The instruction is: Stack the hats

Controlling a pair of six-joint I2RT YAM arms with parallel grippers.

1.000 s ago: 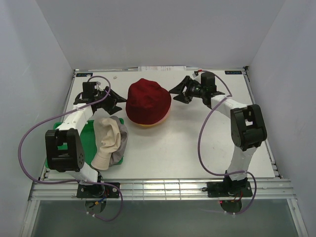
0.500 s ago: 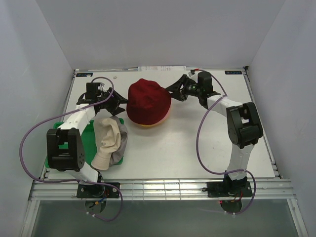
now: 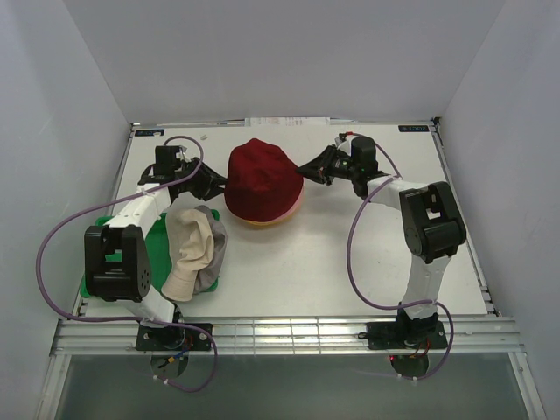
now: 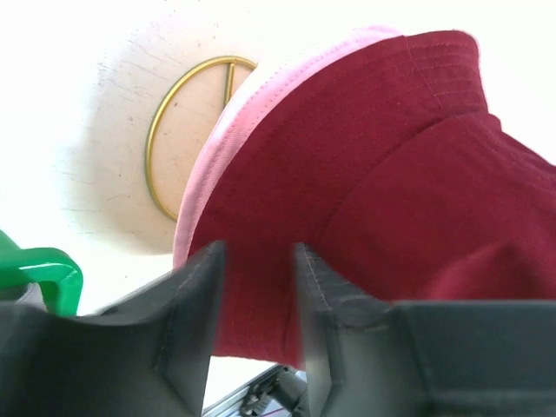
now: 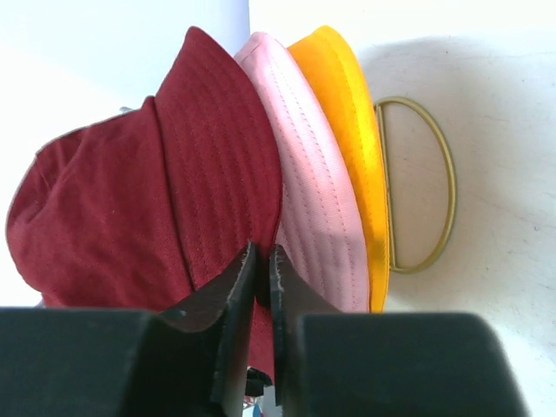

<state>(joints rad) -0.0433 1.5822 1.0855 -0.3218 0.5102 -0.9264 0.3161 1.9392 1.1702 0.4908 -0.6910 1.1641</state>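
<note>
The red hat (image 3: 262,179) sat between both grippers; the right gripper (image 5: 262,254) pinched its right brim, nearly shut; the left gripper (image 4: 258,256) stood half open astride the left brim.

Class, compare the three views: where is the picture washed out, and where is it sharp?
Left wrist view: the white table is washed out by glare. Right wrist view: stitching on the dark red fabric bucket hat is crisp. Top external view: even light, soft shadows.
</note>
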